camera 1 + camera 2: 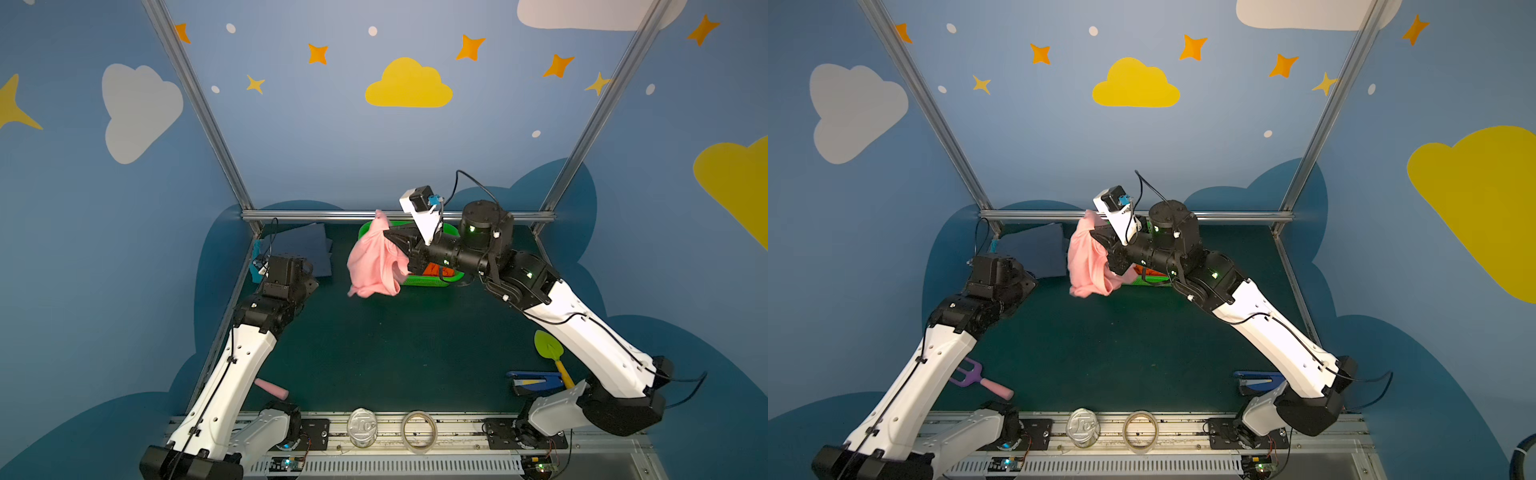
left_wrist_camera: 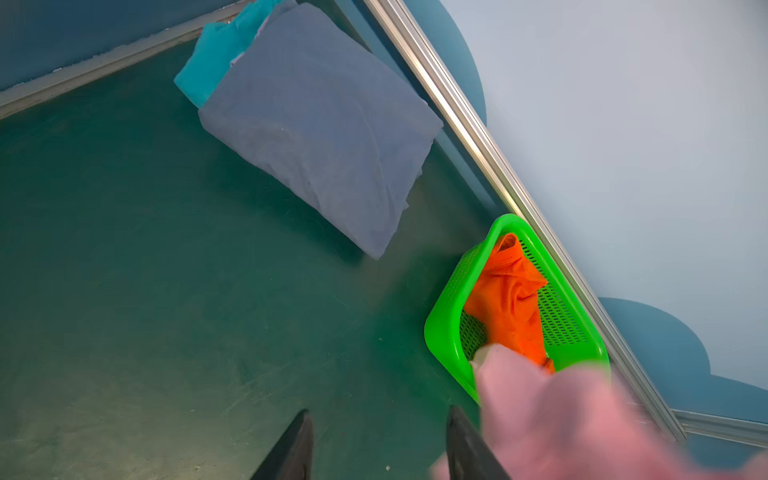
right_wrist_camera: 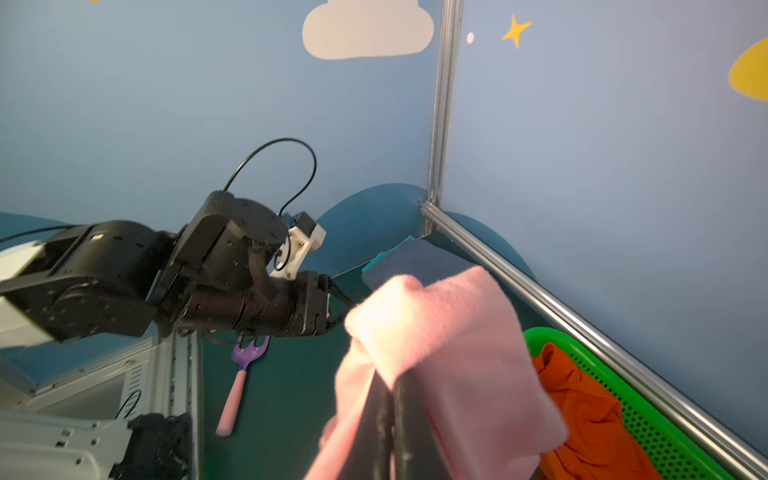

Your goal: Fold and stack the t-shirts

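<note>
The light pink t-shirt hangs bunched in the air over the near left end of the green basket. My right gripper is shut on its upper fold. An orange t-shirt lies crumpled inside the basket. A slate blue t-shirt lies folded at the back left, on top of a teal one. My left gripper is open and empty above the mat, with the pink t-shirt just beside one finger.
A purple fork with a pink handle lies front left. A green toy shovel and a blue stapler lie front right. A tin can and a tape roll sit on the front rail. A metal frame bar runs behind the basket.
</note>
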`<act>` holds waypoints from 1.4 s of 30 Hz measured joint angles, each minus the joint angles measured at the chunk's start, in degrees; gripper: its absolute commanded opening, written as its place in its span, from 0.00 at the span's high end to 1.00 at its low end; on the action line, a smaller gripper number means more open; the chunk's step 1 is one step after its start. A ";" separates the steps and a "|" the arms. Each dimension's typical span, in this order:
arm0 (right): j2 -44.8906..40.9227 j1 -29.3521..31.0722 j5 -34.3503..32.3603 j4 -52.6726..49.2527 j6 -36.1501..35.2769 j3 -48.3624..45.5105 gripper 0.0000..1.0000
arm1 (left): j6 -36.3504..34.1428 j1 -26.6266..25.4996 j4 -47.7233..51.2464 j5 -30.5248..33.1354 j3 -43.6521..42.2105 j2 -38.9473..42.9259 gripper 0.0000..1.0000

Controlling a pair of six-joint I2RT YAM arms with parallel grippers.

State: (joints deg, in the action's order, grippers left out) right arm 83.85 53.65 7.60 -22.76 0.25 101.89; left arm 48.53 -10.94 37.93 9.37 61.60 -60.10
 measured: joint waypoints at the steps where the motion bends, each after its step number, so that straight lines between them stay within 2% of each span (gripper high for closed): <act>1: 0.28 0.07 0.22 0.04 0.50 -1.55 1.00 | 0.24 -0.02 -0.04 -0.02 -0.02 -0.11 0.49; 5: 3.93 0.07 1.75 -1.44 2.78 -7.65 1.00 | 1.27 -0.35 -1.01 -0.24 -0.52 -1.36 0.49; 6: 5.18 0.04 1.88 -1.86 3.17 -9.27 0.96 | 1.49 -0.70 -1.14 -0.26 -0.63 -2.10 0.49; 9: 8.94 -0.28 0.94 -4.61 4.81 -13.38 0.60 | 1.75 -1.97 -1.66 -0.28 -1.33 -3.82 0.48; 10: 10.01 -0.68 -0.33 -5.88 5.07 -14.56 0.52 | 1.84 -2.73 -1.66 -0.22 -1.55 -4.59 0.48; 12: 10.86 -1.79 -1.95 -7.67 5.18 -15.34 0.42 | 1.88 -4.09 -1.75 -0.11 -1.64 -6.01 0.48; 15: 10.84 -5.44 -7.67 -9.05 3.69 -15.61 0.36 | 1.86 -6.40 -1.99 0.17 -1.57 -8.52 0.48; 17: 10.84 -7.02 -12.31 -9.07 0.90 -15.63 0.35 | 1.81 -7.72 -2.10 0.20 -1.36 -10.75 0.48; 20: 11.69 -7.87 -23.19 -9.01 -6.43 -16.13 0.35 | 1.46 -9.44 -2.27 0.13 -0.17 -15.19 0.49; 24: 18.05 -6.99 -31.95 -10.69 -13.33 -14.82 0.34 | 1.05 -10.62 -2.34 -0.20 1.57 -19.50 0.49; 29: 28.85 -6.86 -33.05 -16.48 -15.17 -9.49 0.35 | -0.31 -11.10 -1.79 -1.42 3.72 -22.75 0.49; 34: 34.99 -7.48 -33.18 -19.28 -16.02 -1.70 0.39 | -1.42 -11.10 -0.57 -1.60 4.07 -23.06 0.46; 40: 42.84 -10.88 -32.44 -23.34 -14.45 11.28 0.60 | -2.58 -11.10 1.09 -1.55 4.00 -23.02 0.42; 42: 45.40 -12.00 -31.67 -25.62 -13.73 14.53 0.72 | -2.84 -11.10 1.46 -1.51 3.78 -22.93 0.42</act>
State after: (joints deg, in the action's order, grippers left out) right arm 129.25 41.65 -24.08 -48.38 -13.47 116.42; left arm 45.69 -22.04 39.40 7.86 65.39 -83.02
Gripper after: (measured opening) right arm 0.364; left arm 0.576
